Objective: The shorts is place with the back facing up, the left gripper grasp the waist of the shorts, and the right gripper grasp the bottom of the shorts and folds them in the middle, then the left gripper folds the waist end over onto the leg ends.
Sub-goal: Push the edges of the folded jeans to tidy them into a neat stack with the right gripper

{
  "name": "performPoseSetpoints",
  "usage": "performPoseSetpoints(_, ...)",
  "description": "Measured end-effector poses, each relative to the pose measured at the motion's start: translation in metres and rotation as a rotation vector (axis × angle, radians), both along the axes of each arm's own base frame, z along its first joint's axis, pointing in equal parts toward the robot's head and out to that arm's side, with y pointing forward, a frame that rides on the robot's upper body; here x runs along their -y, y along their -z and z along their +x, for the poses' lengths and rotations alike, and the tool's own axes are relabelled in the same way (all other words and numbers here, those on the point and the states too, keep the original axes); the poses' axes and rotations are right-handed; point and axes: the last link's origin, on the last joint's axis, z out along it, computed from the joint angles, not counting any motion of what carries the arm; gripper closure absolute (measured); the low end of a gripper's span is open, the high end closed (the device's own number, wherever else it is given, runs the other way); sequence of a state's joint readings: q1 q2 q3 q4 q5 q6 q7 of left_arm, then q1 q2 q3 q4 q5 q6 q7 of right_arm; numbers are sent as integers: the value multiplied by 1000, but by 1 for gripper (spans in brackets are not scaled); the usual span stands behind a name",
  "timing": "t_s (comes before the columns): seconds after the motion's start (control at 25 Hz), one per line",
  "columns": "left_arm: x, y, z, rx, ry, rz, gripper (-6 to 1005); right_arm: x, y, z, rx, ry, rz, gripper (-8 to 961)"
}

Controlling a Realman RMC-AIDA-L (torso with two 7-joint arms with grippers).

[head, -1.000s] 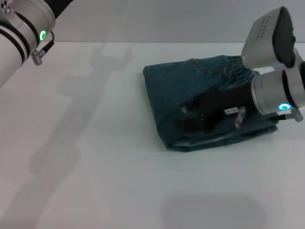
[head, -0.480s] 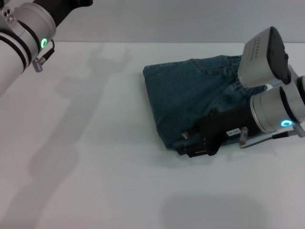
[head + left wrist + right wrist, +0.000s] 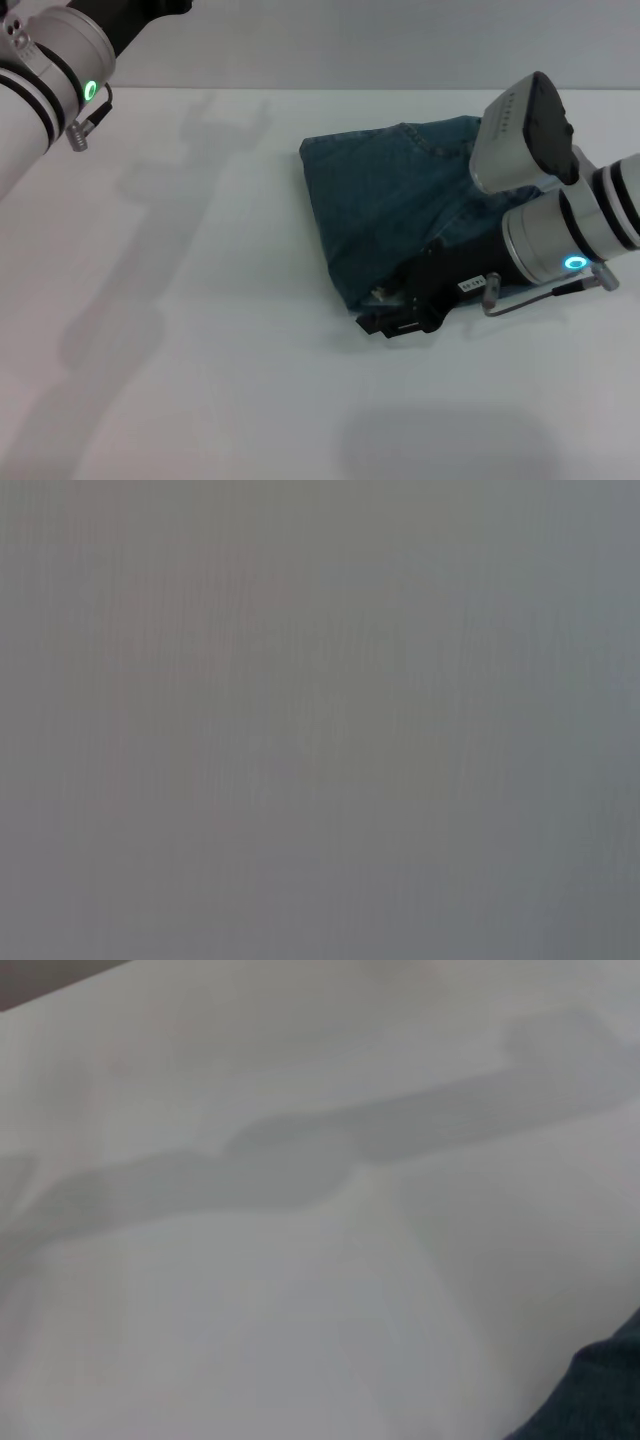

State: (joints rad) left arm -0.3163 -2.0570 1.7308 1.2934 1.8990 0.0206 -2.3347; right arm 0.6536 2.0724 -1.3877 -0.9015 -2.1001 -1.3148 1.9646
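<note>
Right gripper (image 3: 385,318), black fingers on a boxy white housing, sits at the near edge of the folded faded blue-green denim shorts (image 3: 385,205) on the white table (image 3: 200,350), finger state unclear; left gripper is out of view.

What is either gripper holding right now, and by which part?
Nothing visibly. The right gripper sits at the near edge of the folded shorts, with no fabric seen between its fingers. The left gripper is out of view.

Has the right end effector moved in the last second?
Yes. The right end effector has slid off the shorts toward the table's near edge.
</note>
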Motion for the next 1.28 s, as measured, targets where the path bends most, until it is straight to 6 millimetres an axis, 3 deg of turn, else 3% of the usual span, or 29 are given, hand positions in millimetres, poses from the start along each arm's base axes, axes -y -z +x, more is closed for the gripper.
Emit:
performPoseSetpoints(0.56, -3, -6, -4, 1, -16, 44, 153, -10, 11, -9, 29, -8, -17, 494)
performPoseSetpoints(1.28, -7, -7, -6, -24, -20, 69, 153, -9, 16, -9, 109, -35, -63, 494)
